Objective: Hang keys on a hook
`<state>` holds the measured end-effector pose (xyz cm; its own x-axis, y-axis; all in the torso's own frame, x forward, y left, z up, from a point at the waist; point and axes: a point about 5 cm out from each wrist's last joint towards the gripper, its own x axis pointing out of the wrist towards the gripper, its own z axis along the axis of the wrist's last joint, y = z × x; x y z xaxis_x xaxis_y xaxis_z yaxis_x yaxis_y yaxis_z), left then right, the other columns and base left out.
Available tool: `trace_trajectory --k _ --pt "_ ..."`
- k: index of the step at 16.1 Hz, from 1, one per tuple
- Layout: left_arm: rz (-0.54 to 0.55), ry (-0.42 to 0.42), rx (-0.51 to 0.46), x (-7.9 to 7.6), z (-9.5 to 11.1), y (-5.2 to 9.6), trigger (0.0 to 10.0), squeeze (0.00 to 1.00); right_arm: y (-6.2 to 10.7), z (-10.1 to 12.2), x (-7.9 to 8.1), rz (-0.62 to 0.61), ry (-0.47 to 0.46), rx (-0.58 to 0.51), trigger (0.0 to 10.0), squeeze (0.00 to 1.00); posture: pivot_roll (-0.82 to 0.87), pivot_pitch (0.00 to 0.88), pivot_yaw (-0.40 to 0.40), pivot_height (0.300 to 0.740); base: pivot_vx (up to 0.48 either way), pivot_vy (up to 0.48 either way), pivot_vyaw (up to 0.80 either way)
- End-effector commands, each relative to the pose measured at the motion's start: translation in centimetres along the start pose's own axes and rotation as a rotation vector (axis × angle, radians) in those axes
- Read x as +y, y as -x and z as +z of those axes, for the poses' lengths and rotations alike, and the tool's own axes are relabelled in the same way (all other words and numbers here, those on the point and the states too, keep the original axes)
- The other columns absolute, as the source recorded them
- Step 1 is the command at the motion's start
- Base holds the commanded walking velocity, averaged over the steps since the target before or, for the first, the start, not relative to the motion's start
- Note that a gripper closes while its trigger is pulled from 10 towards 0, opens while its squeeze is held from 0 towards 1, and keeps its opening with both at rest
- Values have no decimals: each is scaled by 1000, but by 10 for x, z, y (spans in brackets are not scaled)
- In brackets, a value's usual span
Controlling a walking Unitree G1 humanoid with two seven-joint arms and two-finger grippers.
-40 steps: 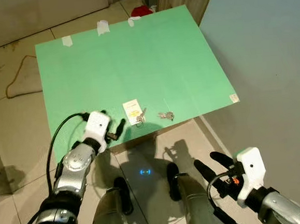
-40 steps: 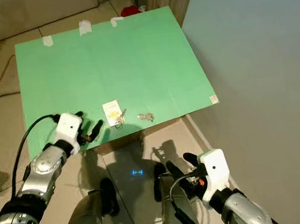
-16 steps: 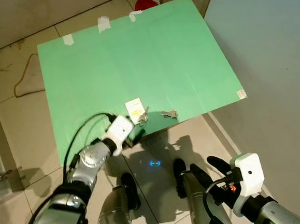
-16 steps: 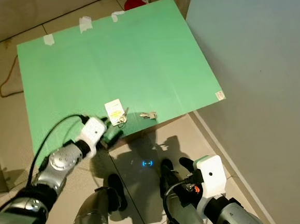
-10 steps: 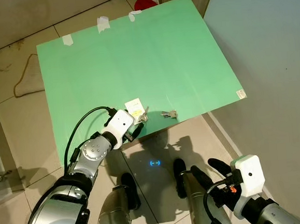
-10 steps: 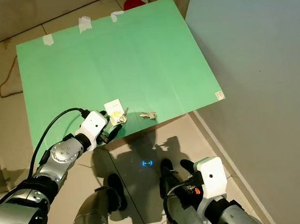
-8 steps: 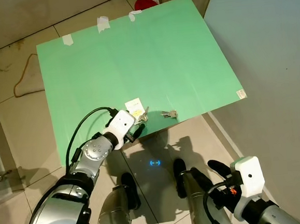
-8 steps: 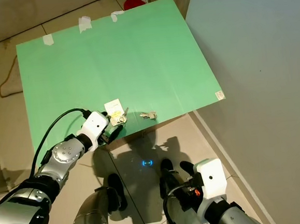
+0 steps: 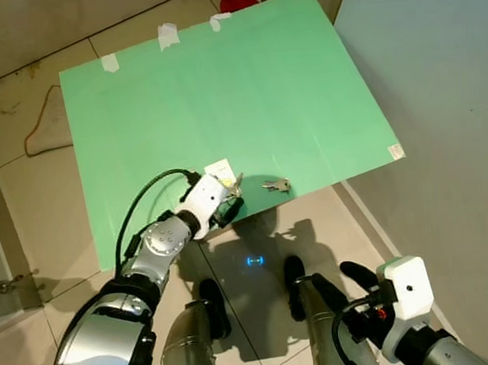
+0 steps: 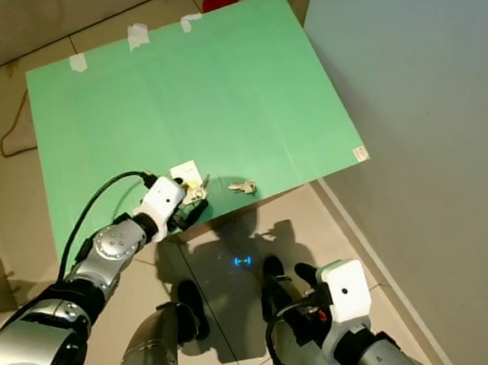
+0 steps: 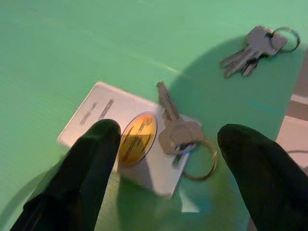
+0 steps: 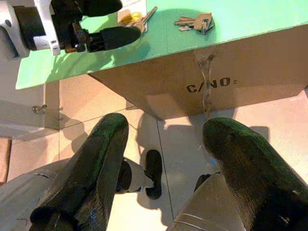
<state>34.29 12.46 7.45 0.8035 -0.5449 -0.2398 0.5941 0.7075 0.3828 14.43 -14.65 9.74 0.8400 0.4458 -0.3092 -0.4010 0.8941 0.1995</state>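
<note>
1. Near the front edge of the green sheet-covered cardboard box top (image 9: 220, 91) lies the task's thing: a silver key on a split ring (image 11: 179, 137), joined to a white rectangular card tag with a yellow oval sticker (image 11: 126, 144). Key and ring rest partly on the card, flat on the green surface.

2. Just beside it, toward the front right corner, sits a second small bunch of silver keys on its own ring (image 11: 255, 47), apart from the first set and not touched.

3. The left gripper (image 9: 226, 208) is right at the tagged keys, its two black fingers (image 11: 82, 168) spread wide, one on either side of the card and ring, holding nothing. In the head views the fingertips sit at the card's near edge, low over the surface.

4. The right gripper (image 9: 354, 285) hangs low beside the box, over the tiled floor, fingers apart and empty, idle.

5. My read: this is the grasp step, and no hook is in view, so hanging comes well later.

6. To do it well, I'd say the fingers should come down straddling the ring and key head, not only the flat card, which could slide out on the smooth sheet. Close slowly, and check that the key lifts with the tag.

7. One risk: the set lies close to the front edge, so a nudge toward the robot could push it off onto the floor.
</note>
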Motion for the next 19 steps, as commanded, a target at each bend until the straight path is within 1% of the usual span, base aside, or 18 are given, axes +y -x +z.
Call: trace_trajectory --k 1,5,7,9,10,13,16,17,18,19 --pt "-36 12 35 -9 -9 2 10000 0 6 -4 4 -3 -18 26 10000 0 -430 483 49 740 0 0 0" --pt "-59 39 21 -17 -8 -1 10000 0 6 -4 5 -2 -20 27 10000 0 -426 487 48 740 0 0 0" --pt "-67 45 30 -21 -10 0 10000 0 6 -4 5 0 -22 28 10000 0 -423 489 48 740 0 0 0" --pt "-72 60 32 -28 -16 3 10000 0 6 -5 5 3 -24 31 10000 0 -415 491 48 740 0 0 0" --pt "-67 68 33 -29 -17 4 10000 0 6 -5 5 3 -25 32 10000 0 -414 492 47 740 0 0 0" --pt "-43 49 26 -28 -16 4 10000 0 3 -6 6 13 -29 35 10000 0 -399 493 46 740 0 0 0" --pt "-21 14 64 -24 -23 8 10000 0 0 -5 6 17 -29 34 10000 0 -399 490 43 740 0 0 0" --pt "-13 20 120 -22 -31 11 10000 0 0 -4 5 17 -27 34 10000 0 -402 491 39 740 0 0 0" --pt "-14 26 134 -22 -33 12 10000 0 1 -4 5 17 -26 34 10000 0 -405 492 37 740 0 0 0" --pt "-21 56 164 -23 -37 13 10000 0 1 -4 5 18 -26 36 10000 0 -408 492 35 740 0 0 0"
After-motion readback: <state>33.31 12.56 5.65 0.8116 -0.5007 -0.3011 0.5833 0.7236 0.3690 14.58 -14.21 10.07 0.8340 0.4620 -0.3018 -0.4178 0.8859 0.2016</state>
